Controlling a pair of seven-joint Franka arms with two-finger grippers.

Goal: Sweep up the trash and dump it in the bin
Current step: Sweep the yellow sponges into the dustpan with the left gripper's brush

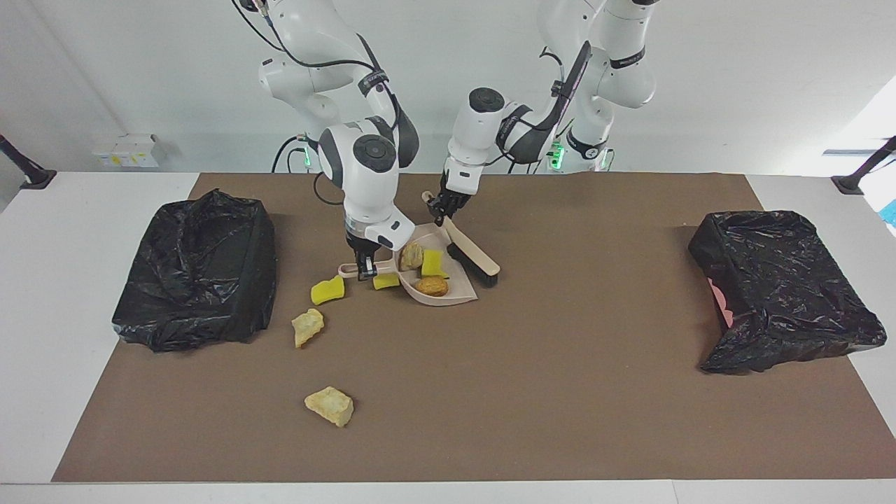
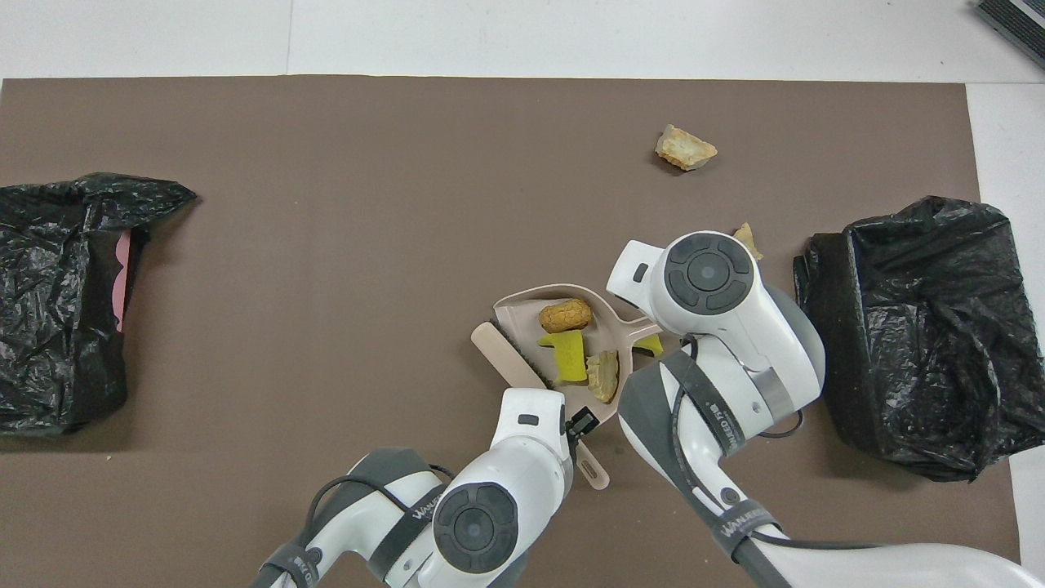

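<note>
My right gripper (image 1: 365,269) is shut on the handle of the beige dustpan (image 1: 456,297), which rests on the brown mat. In the pan lie a beige chunk (image 1: 411,255), a yellow sponge piece (image 1: 434,263) and a brown lump (image 1: 431,285). My left gripper (image 1: 442,206) is shut on the handle of the brush (image 1: 476,262), whose bristles stand at the pan's open side. Loose trash lies toward the right arm's end: a small yellow piece (image 1: 386,281) under the handle, a yellow sponge (image 1: 327,290), and two beige chunks (image 1: 307,326) (image 1: 329,405) farther from the robots.
Black bag-lined bins stand at both ends of the mat: one (image 1: 196,269) at the right arm's end close to the loose scraps, the other (image 1: 784,287) at the left arm's end. In the overhead view my right wrist (image 2: 706,273) covers its gripper and part of a chunk.
</note>
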